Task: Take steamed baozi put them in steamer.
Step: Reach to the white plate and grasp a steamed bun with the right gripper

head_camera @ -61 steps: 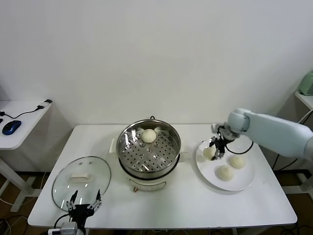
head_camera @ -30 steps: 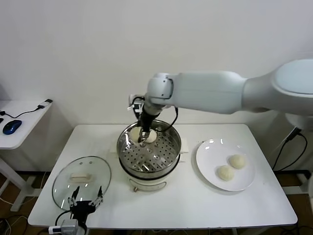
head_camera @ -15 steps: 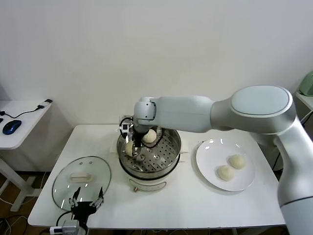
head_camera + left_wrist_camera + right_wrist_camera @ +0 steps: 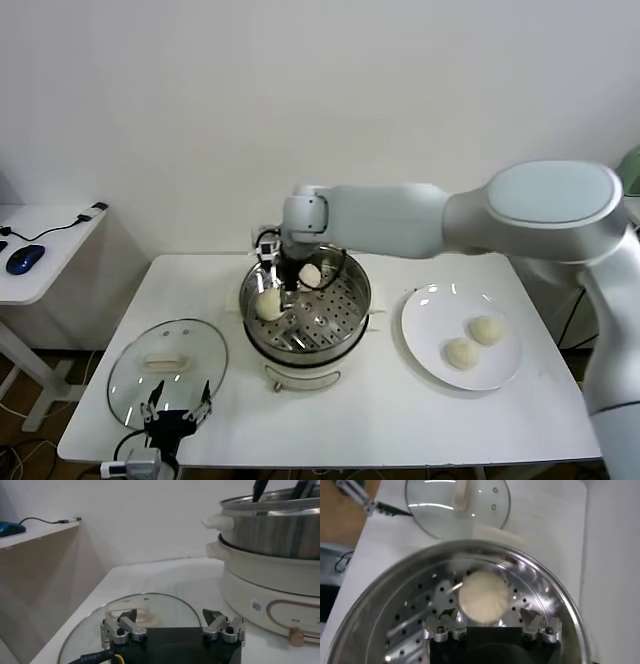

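Note:
The steamer [image 4: 305, 312] stands mid-table, a shiny pot with a perforated tray on a white base. Two steamed baozi lie in it, one at the left [image 4: 268, 303] and one at the back [image 4: 311, 275]. My right gripper [image 4: 287, 291] hangs inside the pot, open just above the left baozi [image 4: 483, 601], which rests on the tray between the spread fingertips, touching neither. Two more baozi [image 4: 486, 329] [image 4: 460, 352] sit on the white plate [image 4: 421, 300] at the right. My left gripper [image 4: 176, 415] is parked open at the table's front left, by the glass lid [image 4: 150, 607].
The glass lid [image 4: 165, 368] with its white handle lies flat to the left of the steamer [image 4: 270, 535]. A side table at far left carries a blue mouse [image 4: 22, 260] and a cable. My right arm stretches across from the right, above the plate.
My right gripper has opened and let go of the baozi, which now lies on the left of the steamer tray. The left arm has not moved.

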Controlling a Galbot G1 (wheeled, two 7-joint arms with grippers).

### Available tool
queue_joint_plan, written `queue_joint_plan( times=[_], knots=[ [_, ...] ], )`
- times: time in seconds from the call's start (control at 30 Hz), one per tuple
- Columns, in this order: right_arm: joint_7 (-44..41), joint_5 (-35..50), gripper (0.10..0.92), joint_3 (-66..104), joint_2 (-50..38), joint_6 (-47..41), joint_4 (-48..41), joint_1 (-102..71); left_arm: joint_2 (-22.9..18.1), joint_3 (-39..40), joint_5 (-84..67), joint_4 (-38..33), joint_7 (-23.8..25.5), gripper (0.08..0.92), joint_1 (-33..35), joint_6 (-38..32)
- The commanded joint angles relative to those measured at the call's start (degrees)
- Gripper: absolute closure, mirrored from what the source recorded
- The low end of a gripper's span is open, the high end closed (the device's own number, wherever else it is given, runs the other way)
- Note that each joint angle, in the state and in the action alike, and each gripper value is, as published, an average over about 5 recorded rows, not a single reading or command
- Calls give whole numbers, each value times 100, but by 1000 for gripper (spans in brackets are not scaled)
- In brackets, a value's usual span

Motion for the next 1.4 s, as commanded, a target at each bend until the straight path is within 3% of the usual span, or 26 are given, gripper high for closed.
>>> queue_joint_plan(
  times=[0.03,0.27,0.53,0.87,1.4],
  knots=[
    [-1129,-311,202,-896,-2427,958,1241,1513,-5,12,0,-6,-4,177,3,2],
    [-1182,-1519,203,-1654,-4052,1124,1816,1634,-4,64,50,-11,-3,177,-4,4],
    [-885,-2722,203,-909,-4719,999,1566,-43,-16,12,73,-81,-10,177,87,-6],
    [-747,-3221,203,611,-4627,811,738,-1950,-64,-24,79,-79,-9,177,123,8],
    [-435,-3187,203,1684,-4077,625,32,-3066,-56,-14,75,65,5,177,-28,53]
  ],
)
